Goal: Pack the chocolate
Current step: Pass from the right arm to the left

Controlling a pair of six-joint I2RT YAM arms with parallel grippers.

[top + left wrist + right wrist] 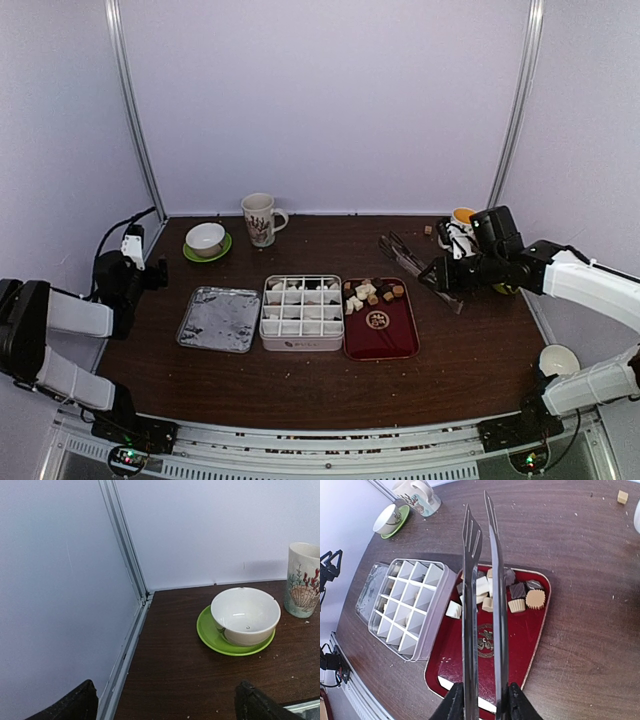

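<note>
Clasping the tongs [469, 605], the right hand [482, 702] sits just right of the chocolate [517, 591].

**Q:** Location of the chocolate pieces [516, 605]?
**A:** Clustered loose at the far end of the dark-red tray [522, 640]: cream-white cubes [453, 609], tan fluted rounds [535, 599], dark brown pieces [518, 590].
**Q:** Any outside it?
**A:** One tan cube [622, 497] lies alone on the table [590, 645], well apart.
</note>
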